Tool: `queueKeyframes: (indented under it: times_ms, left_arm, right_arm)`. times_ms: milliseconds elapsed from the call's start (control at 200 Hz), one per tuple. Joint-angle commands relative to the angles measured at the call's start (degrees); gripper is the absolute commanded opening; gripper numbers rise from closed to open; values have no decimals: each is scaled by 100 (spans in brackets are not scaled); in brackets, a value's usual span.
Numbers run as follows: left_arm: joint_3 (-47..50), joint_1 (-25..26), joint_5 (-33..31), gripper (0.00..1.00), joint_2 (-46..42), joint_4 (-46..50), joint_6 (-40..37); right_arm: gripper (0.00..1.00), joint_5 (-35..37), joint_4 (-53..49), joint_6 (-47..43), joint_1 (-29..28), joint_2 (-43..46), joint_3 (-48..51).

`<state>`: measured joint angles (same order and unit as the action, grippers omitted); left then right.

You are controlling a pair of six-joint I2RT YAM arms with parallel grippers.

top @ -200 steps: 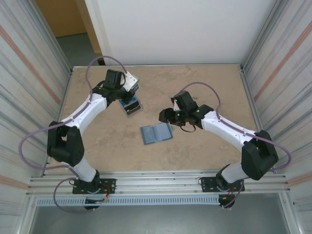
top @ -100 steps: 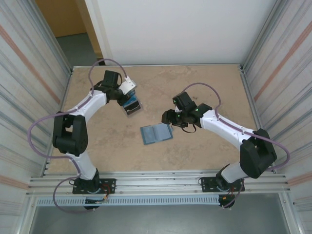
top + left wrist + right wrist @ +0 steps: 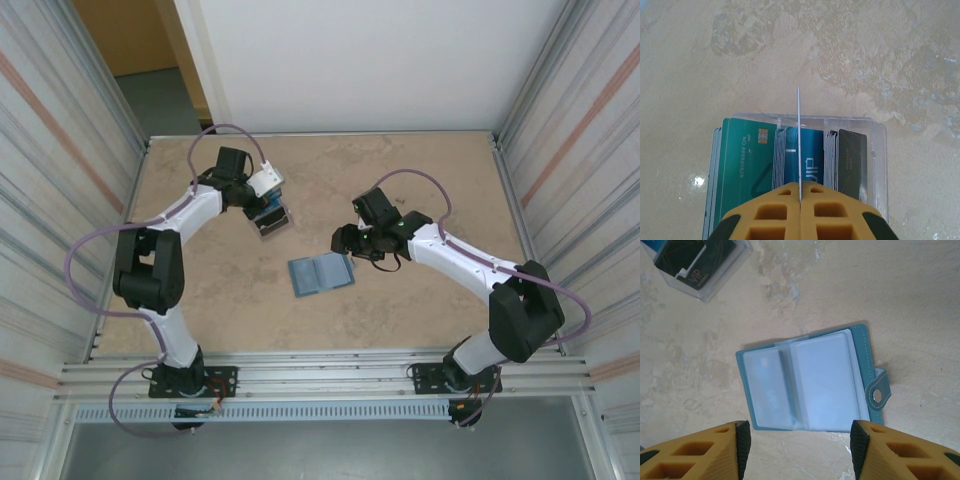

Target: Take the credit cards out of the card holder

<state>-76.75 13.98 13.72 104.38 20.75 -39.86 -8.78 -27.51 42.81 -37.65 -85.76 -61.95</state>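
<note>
A tan, mottled table [image 3: 420, 160] lies between corrugated metal side walls, with a pale wall behind it.

In the left wrist view, the yellow fingers [image 3: 775, 212] of the left gripper [image 3: 800, 192] are pressed together on a single credit card [image 3: 799, 130]. The card is held on edge, so it shows only as a thin pale line. Directly below it is a clear tray [image 3: 881, 135] with three rows of stacked cards [image 3: 742, 160]: green on the left, blue in the middle, dark on the right. From above, the left gripper [image 3: 267, 200] hangs over this tray [image 3: 272, 220] at the left rear of the table, its arm bending back to the near-left base.

The right gripper [image 3: 799, 434] has its fingers [image 3: 862, 447] spread wide with nothing between them. The card holder [image 3: 810, 385] lies open and flat on the table just past the fingertips. Its clear inner sleeves face up, and a snap tab [image 3: 878, 395] sticks out at one side. A corner of the tray with a dark card [image 3: 695, 260] shows at the upper left of that view. From above, the right gripper [image 3: 340, 240] is poised just beyond the holder [image 3: 321, 272] near the table's middle, well apart from the tray.
</note>
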Motion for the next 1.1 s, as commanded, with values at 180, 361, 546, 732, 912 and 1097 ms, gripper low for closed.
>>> queueKeyframes:
  times_ms: [180,361,546,732,912,1097]
  left_arm:
    - [236,-44,-37,0,4,-113,-303]
    - [316,-78,-212,0,21,-132,-369]
    - [333,-99,-292,3,55,-142,-356]
    - [293,-105,-256,27,101,-115,-260]
    - [292,-99,-176,28,-58,-150,-136]
    - [372,-102,-55,28,-590,-256,253]
  right_arm:
    - [57,34,-71,7,-50,-27,-111]
    - [57,9,-53,8,-49,-46,-114]
    - [57,-36,-17,16,-48,-66,-124]
    - [56,-36,-9,-2,-58,-90,-122]
    - [56,-11,-33,-48,-100,-112,-150]
    - [52,469,-353,-335,-443,-221,-413]
